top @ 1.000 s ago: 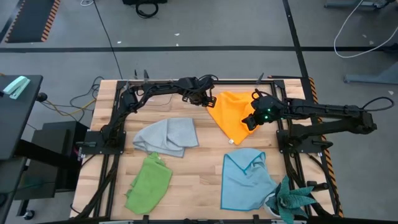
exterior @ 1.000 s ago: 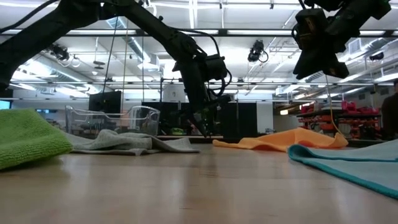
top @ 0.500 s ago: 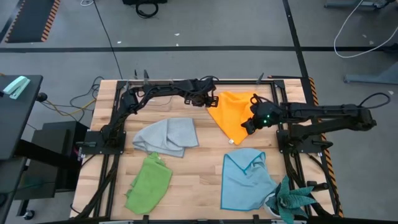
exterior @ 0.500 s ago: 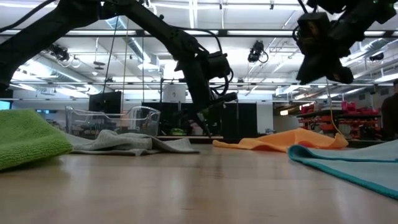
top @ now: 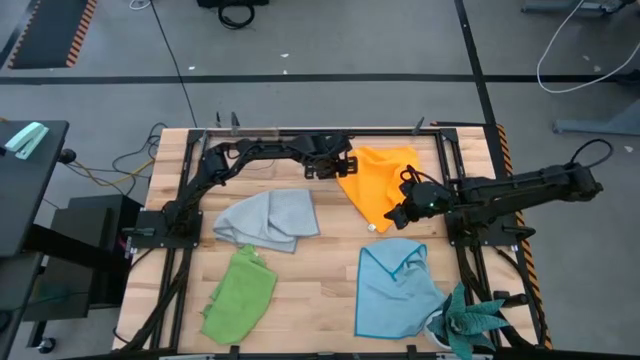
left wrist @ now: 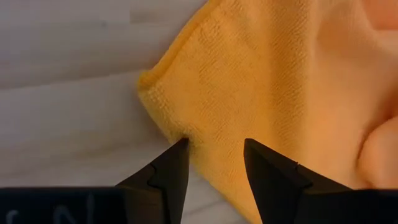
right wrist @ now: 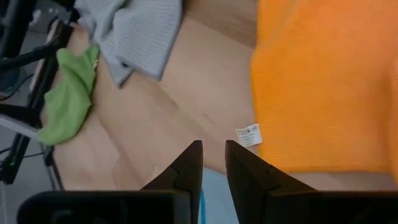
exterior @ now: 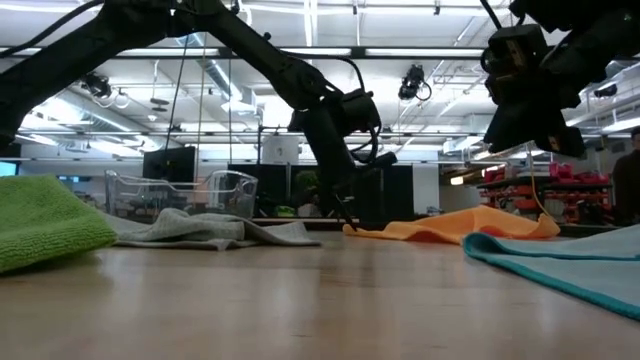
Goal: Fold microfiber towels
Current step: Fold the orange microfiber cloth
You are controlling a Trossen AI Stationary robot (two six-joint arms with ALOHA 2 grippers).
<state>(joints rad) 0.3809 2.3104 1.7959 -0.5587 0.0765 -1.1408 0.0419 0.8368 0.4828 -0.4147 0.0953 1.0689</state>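
Left gripper [left wrist: 214, 163] spread astride orange towel [top: 378, 183] corner, right gripper [right wrist: 212, 163] seemingly slightly parted, empty, above towel's tag

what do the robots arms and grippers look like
Both arms are dark, nearly black, slim jointed links with thin black cables looping along them. The left gripper and right gripper each end in two dark, tapered, wedge-shaped fingers. The right arm's wrist shows a small green light.

High view: overhead, straight down on the table [top: 320, 280]. Low view: tabletop level, facing the room. Wrist views: close, downward. All four share the orange towel [top: 375, 185].
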